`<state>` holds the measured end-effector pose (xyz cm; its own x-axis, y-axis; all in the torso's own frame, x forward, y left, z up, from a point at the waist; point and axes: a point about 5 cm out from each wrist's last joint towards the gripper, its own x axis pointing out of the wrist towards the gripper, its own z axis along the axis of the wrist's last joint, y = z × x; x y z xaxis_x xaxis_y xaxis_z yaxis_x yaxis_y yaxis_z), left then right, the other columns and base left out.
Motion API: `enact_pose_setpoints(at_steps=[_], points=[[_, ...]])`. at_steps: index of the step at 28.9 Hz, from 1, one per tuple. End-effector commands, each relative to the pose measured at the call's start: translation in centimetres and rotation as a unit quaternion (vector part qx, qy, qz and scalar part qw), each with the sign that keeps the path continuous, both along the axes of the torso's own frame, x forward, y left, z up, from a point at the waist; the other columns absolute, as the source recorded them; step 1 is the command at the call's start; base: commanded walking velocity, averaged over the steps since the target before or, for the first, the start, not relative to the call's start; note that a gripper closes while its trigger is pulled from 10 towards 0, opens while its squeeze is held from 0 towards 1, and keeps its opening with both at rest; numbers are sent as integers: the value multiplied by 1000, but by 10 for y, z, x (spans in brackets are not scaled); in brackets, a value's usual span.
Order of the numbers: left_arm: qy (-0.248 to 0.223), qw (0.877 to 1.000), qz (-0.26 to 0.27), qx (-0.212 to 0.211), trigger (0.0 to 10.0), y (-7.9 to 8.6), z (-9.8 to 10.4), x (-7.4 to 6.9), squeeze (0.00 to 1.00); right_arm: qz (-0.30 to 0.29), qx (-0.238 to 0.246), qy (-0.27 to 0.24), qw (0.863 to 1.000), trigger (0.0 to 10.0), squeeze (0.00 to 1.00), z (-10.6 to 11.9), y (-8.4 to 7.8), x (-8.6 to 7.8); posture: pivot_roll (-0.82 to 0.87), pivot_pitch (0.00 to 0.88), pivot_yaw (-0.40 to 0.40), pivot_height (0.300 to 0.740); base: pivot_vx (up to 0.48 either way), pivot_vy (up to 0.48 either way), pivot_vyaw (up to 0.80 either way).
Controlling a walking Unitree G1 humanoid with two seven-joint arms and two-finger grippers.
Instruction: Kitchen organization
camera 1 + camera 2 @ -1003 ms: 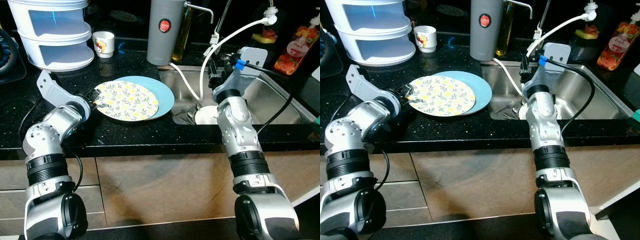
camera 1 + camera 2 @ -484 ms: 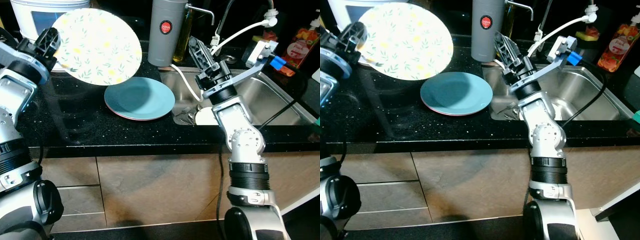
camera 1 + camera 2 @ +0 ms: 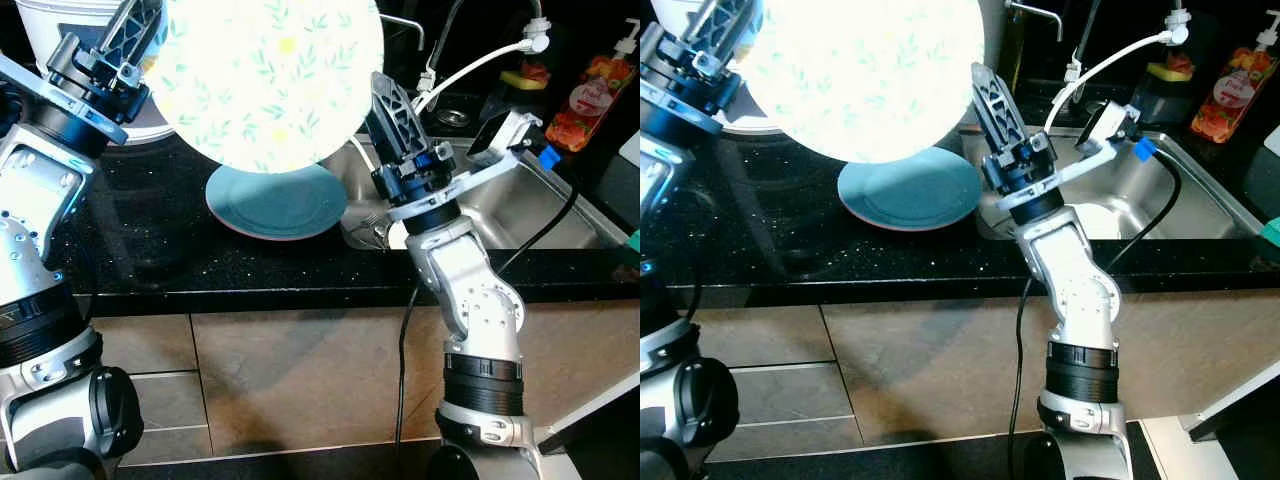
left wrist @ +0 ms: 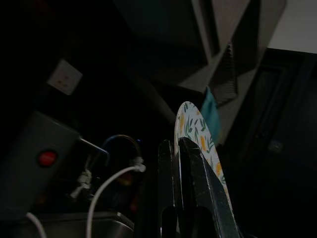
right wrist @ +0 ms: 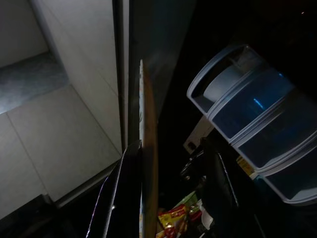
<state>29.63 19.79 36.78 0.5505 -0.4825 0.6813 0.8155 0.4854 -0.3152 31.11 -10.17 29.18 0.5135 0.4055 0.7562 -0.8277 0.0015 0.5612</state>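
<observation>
- The left gripper (image 3: 125,45) is clamped on the rim of the floral plate (image 3: 270,75), at about nine o'clock on the plate's disc in the left eye view; in the left wrist view the two black fingers (image 4: 190,188) are seen pressed edge-on against that rim
- The right gripper (image 3: 395,110) is raised beside the plate at about four o'clock of it, its fingers parted; in the right wrist view the plate's edge (image 5: 147,163) is seen lying against one finger, the other standing well apart
- The step in hand is judged to be a handover or two-handed steadying of the lifted plate; the right fingers should be closed squarely over the rim before the left hold is eased
- The plate should be kept near upright and carried clear of the blue plate (image 3: 280,200) left on the black counter (image 3: 150,260) beneath it, at six o'clock
- The left arm is bent up and raised high, wrist turned inward; the right arm is raised steeply from the counter edge beside the sink (image 3: 540,200), forearm tilted towards eleven o'clock
- A slip is judged the main risk, since the plate is gripped at its thin rim alone
</observation>
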Motion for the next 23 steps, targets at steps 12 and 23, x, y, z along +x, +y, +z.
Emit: enact_pose_setpoints(at_steps=[12,23], points=[[19,998,-46,35,10000,-34,-18,4,0,6,-46,-32,998,0,0,7,10,-15,85,0,-84,740,0,0,0],[9,998,6,56,10000,-56,-22,6,1000,8,-50,-44,998,0,0,6,9,-16,88,0,-78,740,0,0,0]])
